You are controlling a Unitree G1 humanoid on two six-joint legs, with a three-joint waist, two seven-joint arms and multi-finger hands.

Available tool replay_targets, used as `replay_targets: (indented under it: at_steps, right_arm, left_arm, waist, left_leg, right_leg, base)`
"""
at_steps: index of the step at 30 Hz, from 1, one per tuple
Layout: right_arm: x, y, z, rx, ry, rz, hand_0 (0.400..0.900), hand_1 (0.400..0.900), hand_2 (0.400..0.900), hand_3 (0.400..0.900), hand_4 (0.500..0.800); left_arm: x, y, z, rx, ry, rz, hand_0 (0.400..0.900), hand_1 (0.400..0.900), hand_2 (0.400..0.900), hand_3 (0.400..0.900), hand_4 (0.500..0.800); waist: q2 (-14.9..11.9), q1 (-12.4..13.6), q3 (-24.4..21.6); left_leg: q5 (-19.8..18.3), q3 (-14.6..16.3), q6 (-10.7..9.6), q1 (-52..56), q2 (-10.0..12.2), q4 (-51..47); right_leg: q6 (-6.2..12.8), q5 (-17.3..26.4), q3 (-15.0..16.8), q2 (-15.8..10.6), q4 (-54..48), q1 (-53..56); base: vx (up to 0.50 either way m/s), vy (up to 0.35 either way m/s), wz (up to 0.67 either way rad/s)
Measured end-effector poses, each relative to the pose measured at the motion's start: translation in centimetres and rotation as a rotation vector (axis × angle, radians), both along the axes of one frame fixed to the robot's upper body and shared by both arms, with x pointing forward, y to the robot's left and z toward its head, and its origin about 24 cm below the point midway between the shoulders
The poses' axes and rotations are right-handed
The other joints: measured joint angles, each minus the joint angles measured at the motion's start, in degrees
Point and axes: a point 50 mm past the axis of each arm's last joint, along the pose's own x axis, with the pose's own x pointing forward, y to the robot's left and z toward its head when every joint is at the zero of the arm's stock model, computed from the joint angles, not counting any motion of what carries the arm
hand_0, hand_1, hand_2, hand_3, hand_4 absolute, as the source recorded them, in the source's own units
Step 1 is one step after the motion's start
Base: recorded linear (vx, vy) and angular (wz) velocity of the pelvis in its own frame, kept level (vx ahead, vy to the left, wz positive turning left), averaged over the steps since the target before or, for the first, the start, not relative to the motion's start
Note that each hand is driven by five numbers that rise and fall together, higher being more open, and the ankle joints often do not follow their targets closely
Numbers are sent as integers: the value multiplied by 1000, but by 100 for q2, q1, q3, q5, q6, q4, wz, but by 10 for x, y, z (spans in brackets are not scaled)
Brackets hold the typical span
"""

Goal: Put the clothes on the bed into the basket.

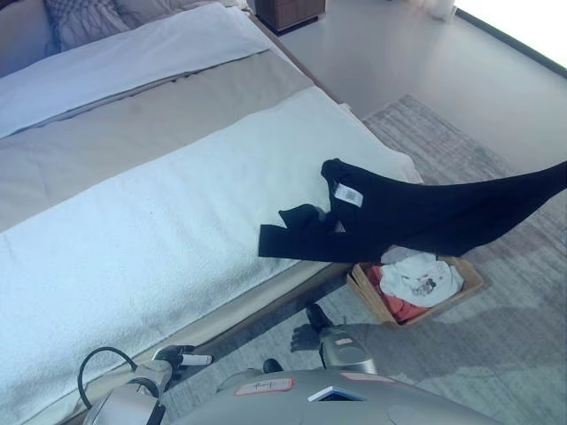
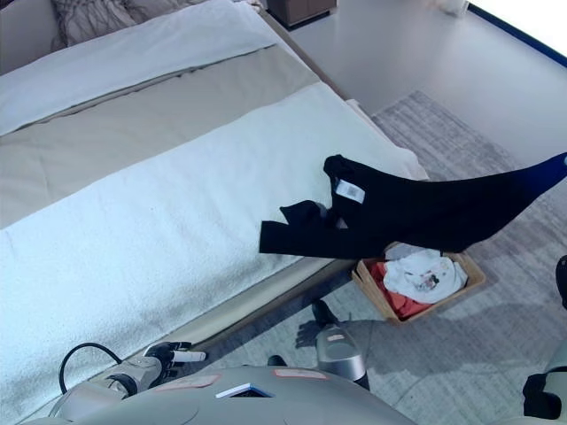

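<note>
A home bedroom, it seems: made bed (image 1: 133, 177), pillows (image 1: 84, 18), grey rug (image 1: 514, 336).

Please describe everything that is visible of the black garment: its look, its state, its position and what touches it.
The black garment is one piece of dark, soft-looking cloth with a small white label near its collar. Its left part lies crumpled on the white cover at the bed's edge. The rest stretches taut to the right, lifted above the basket on the floor, and runs out of view. What pulls it there cannot be seen.
</note>
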Motion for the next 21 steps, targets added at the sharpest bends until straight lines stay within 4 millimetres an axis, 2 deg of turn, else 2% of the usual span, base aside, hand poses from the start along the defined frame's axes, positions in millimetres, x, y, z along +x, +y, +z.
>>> replay_targets:
  at_steps: [4,5,13,21]
  right_arm:
    - [-7,-4,-9,18,24,-20,400,400,400,400,500]
    - [-10,-6,-12,27,39,-28,400,400,400,400,500]
    - [-13,-7,-15,49,32,-46,400,400,400,400,500]
    - [-15,-8,-17,55,30,-50,400,400,400,400,500]
  left_arm:
    - [5,0,1,-5,-16,-13,900,900,900,900,800]
    - [0,2,1,-2,-3,-5,900,900,900,900,800]
    - [3,2,1,-2,-7,-6,900,900,900,900,800]
    - [9,1,2,-3,-20,-10,900,900,900,900,800]
  waist:
    - [74,2,94]
    - [53,13,115]
    - [62,-135,137]
    - [52,-126,218]
  left_leg:
    - [-105,37,75,22,22,1]
    - [-119,31,78,45,-11,4]
    - [-115,36,88,-5,-37,-54]
    - [-104,23,74,4,-51,2]
  right_leg:
    - [105,-81,-210,-28,24,-15]
    - [127,-96,-203,-45,0,-6]
    - [128,-96,-171,-65,3,-66]
    - [132,-61,-171,-78,5,-52]
  base:
    - [-27,-14,-5]
    - [0,0,0]
    - [-4,-4,2]
    - [2,-1,3]
